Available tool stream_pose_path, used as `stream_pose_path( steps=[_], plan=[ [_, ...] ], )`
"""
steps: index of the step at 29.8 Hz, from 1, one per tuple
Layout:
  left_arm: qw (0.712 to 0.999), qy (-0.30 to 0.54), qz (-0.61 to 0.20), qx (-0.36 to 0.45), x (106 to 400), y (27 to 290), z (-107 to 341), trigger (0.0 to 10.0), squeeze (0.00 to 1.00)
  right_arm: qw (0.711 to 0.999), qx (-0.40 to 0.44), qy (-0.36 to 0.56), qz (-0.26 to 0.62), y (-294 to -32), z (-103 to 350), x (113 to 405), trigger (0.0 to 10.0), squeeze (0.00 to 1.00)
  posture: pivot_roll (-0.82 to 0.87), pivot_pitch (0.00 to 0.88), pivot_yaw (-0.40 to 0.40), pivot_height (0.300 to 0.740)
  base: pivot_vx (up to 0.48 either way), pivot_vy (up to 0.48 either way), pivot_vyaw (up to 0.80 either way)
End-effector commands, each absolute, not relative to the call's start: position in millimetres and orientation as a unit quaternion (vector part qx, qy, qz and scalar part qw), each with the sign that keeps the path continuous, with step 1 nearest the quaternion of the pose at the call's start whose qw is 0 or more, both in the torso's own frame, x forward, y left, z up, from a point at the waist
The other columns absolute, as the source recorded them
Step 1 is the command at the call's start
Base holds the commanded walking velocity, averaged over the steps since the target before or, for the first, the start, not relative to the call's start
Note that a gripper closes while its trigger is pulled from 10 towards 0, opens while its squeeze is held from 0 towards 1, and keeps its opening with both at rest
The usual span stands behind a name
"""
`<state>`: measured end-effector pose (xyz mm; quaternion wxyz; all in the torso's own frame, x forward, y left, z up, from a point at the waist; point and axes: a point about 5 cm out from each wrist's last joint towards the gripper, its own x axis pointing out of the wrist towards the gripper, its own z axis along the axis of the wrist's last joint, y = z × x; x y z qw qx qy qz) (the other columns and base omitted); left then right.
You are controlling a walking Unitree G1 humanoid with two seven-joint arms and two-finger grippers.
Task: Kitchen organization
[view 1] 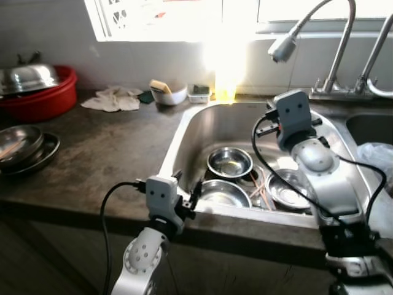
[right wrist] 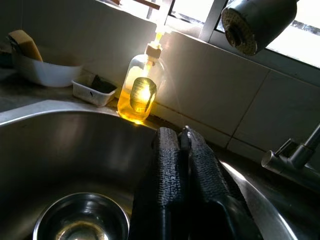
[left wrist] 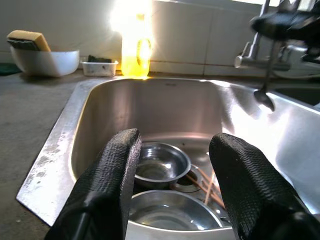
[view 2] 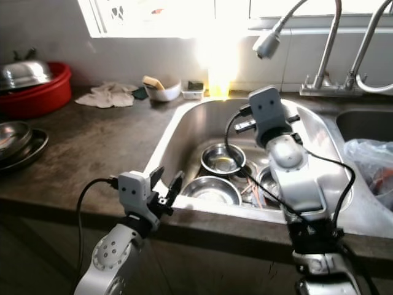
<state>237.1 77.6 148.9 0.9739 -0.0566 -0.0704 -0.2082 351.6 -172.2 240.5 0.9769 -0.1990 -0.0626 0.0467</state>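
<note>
- At the far left of the frame we see a red basin (view 1: 43,98) with a steel lid, and below it stacked steel plates (view 1: 21,147) on the counter (view 1: 110,153).
- In the upper middle lie a white cloth (view 1: 113,99) and a white bowl (view 1: 169,93) holding a sponge.
- At lower centre our left gripper (view 2: 167,187) hovers at the sink's front rim, fingers spread wide, holding nothing.
- The sink (view 1: 196,126) holds steel bowls (view 1: 229,163) and chopsticks (view 1: 263,190).
- Against the back wall stands a yellow soap bottle (right wrist: 141,90).
- At centre right our right gripper (right wrist: 182,137) reaches over the sink, fingers pressed together, holding a spoon, below the faucet head (view 1: 282,47).
</note>
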Motion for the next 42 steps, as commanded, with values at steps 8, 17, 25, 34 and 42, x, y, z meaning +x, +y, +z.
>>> stream_pose_path(
  steps=[8, 17, 25, 34, 42],
  plan=[
    [0.980, -0.093, -0.168, -0.053, 236.6, 86.9, 159.7, 10.0, 0.00, 0.962, -0.253, 0.001, 0.101, -167.8, 219.8, 378.6, 10.0, 0.00, 0.12, 0.088, -0.014, 0.740, 0.000, 0.000, 0.00],
    [0.984, -0.087, -0.141, -0.063, 230.5, 92.3, 160.9, 10.0, 0.00, 0.947, -0.302, 0.031, 0.106, -168.4, 199.4, 390.6, 10.0, 0.39, 0.14, 0.124, -0.021, 0.740, 0.000, 0.000, 0.00],
    [0.983, -0.078, -0.149, -0.076, 229.0, 90.3, 158.6, 10.0, 0.00, 0.945, -0.305, 0.032, 0.116, -168.7, 190.4, 390.5, 10.0, 1.00, 0.13, 0.120, -0.017, 0.740, 0.000, 0.000, 0.00],
    [0.983, -0.075, -0.140, -0.096, 233.7, 87.4, 158.3, 10.0, 0.00, 0.952, -0.290, 0.006, 0.098, -169.6, 196.2, 388.1, 10.0, 1.00, 0.12, 0.099, -0.014, 0.740, 0.000, 0.000, 0.00],
    [0.984, -0.045, -0.132, -0.114, 234.0, 89.5, 150.3, 10.0, 0.00, 0.965, -0.243, -0.051, 0.078, -163.1, 217.4, 376.4, 10.0, 0.00, 0.12, 0.076, -0.012, 0.740, 0.000, 0.000, 0.00]
  ],
)
